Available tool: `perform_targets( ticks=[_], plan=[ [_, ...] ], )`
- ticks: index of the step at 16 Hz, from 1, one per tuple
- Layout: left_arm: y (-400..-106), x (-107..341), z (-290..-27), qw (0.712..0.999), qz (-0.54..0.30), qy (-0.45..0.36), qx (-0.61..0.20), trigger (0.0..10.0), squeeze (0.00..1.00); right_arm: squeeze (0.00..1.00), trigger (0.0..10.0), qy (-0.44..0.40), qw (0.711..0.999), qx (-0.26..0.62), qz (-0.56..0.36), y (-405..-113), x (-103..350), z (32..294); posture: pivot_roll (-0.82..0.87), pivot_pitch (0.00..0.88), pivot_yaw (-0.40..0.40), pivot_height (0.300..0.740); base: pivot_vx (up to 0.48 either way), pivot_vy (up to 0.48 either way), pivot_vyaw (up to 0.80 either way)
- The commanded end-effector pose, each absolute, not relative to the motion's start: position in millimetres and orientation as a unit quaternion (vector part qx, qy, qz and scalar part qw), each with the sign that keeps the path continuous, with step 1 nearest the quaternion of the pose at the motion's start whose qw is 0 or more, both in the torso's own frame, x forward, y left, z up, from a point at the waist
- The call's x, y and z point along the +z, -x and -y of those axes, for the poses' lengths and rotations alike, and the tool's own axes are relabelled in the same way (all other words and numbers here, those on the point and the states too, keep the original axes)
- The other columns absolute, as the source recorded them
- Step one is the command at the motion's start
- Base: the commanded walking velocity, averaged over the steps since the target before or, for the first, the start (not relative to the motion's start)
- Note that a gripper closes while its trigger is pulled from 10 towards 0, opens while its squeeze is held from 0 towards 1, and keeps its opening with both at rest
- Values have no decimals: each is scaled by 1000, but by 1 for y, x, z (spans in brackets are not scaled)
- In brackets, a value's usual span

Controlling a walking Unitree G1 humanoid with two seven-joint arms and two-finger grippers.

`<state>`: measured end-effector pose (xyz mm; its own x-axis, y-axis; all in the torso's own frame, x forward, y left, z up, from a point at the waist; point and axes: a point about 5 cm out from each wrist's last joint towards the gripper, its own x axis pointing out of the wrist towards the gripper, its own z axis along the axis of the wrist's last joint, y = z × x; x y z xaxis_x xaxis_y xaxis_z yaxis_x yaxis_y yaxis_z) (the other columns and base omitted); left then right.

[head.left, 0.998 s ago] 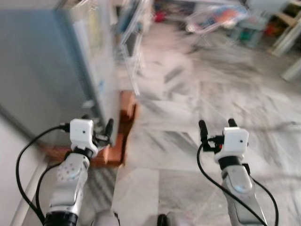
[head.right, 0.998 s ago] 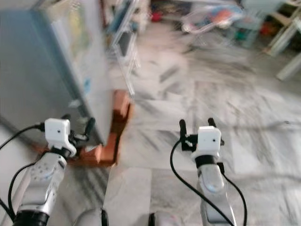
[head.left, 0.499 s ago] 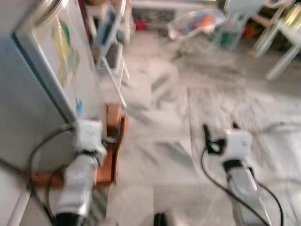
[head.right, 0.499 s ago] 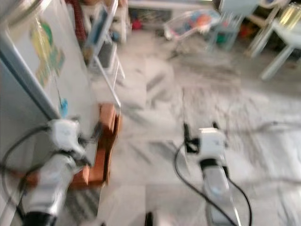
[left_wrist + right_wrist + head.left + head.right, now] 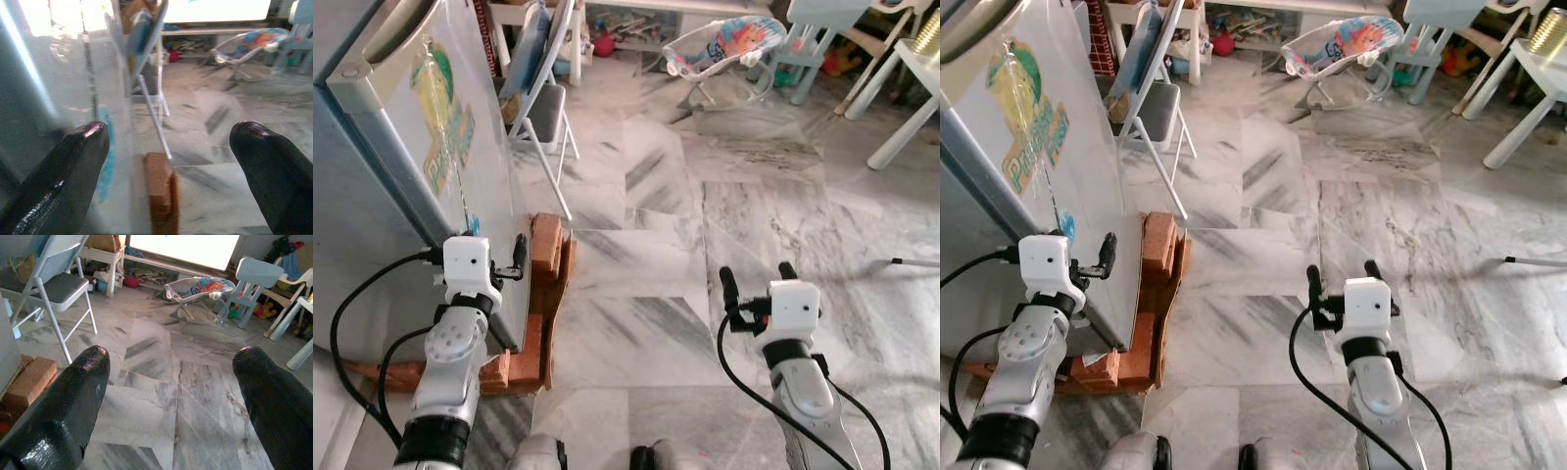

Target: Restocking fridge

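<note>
Left tool (image 5: 504, 257): arm raised forward, fingers spread wide and empty, held just beside the lower corner of the closed fridge (image 5: 401, 147), above the bricks (image 5: 545, 250) supporting it. Right tool (image 5: 755, 282): arm raised forward, fingers wide and empty over the marble floor (image 5: 646, 196). Folding chair (image 5: 543, 93) stands beyond the left tool.

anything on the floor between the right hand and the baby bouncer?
Bare marble floor from right hand to bouncer, per the left eye view.
</note>
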<state>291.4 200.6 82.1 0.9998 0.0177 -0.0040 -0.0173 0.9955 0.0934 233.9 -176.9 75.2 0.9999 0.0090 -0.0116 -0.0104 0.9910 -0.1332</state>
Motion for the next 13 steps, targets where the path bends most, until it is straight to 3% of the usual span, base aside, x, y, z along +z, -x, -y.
perform_targets(
  ticks=[1, 5, 10, 13],
  plan=[
    [-290, 75, -202, 999, -21, -37, 8, 10000, 0, 0, 10000, 72, 997, 2, 5, -235, 81, 180, -4, 116, -63, 740, 0, 0, 0],
    [-280, 56, -192, 997, -58, -40, -45, 10000, 0, 0, 10000, 76, 997, -4, 5, -237, 82, 187, -2, 118, -61, 740, 0, 0, 0],
    [-281, 47, -226, 989, -96, -108, 26, 10000, 0, 0, 10000, 69, 998, 4, 4, -237, 80, 182, 4, 123, -58, 740, 0, 0, 0],
    [-296, 60, -231, 992, -74, -92, 33, 10000, 0, 0, 10000, 69, 998, 3, 3, -235, 79, 182, -1, 125, -56, 740, 0, 0, 0]
  ],
)
